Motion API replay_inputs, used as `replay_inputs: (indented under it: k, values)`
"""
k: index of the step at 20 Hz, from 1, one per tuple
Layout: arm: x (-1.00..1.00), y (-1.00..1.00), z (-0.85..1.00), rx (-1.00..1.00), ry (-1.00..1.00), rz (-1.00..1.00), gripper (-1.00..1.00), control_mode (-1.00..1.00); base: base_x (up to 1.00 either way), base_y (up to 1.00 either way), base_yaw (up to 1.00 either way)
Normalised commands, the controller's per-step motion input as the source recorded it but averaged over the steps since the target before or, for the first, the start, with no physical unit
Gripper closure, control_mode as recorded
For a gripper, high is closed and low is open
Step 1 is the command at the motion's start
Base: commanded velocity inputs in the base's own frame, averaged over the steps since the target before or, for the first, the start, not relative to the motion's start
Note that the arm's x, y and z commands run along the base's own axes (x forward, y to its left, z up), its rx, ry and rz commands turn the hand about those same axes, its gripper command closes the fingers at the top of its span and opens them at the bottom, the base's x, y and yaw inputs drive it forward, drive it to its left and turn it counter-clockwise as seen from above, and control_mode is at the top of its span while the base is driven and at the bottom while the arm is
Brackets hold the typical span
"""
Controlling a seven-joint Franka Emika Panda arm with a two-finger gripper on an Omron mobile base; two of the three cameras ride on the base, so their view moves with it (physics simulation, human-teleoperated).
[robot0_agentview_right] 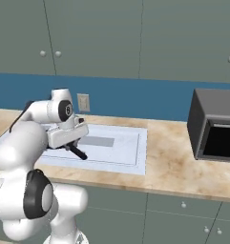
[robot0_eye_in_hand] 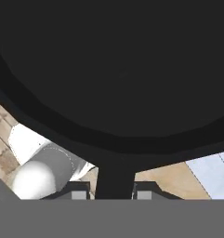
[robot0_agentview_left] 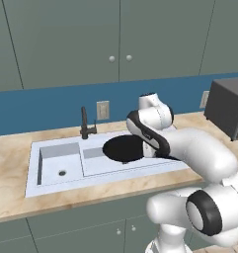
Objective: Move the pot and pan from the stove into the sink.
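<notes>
While the two dark fingers (robot0_eye_in_hand: 114, 191) clamped its long thin handle, the flat round black frying pan (robot0_agentview_left: 123, 147) hung over the wide white rectangular sink (robot0_agentview_left: 51, 175) in the beige table (robot0_agentview_left: 9, 155).

A: Pan (robot0_agentview_left: 123, 148)?
B: Flat, round, black, shallow. It sits level over the sink (robot0_agentview_left: 51, 170), above the flat right-hand section beside the faucet.
A: Handle?
B: Long, thin, black (robot0_agentview_right: 78, 152); in the hand view it runs straight down from the pan's rim.
A: Sink?
B: Wide white rectangle in beige counter, deeper basin with drain at left.
</notes>
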Motion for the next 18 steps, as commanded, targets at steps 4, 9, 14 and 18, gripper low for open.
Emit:
replay_inputs:
  k: [4, 9, 14, 18]
  values:
    - [0.45, 0.0, -0.2, -0.02, 0.01, 0.04, 1.0, -1.0, 0.0, 0.0, 0.0]
    - [0.51, 0.01, -0.23, -0.01, 0.03, 0.04, 1.0, -1.0, 0.0, 0.0, 0.0]
    - [0.45, 0.0, -0.25, -0.01, 0.03, 0.04, 1.0, -1.0, 0.0, 0.0, 0.0]
    - [0.49, 0.06, -0.2, 0.0, 0.02, 0.03, 1.0, -1.0, 0.0, 0.0, 0.0]
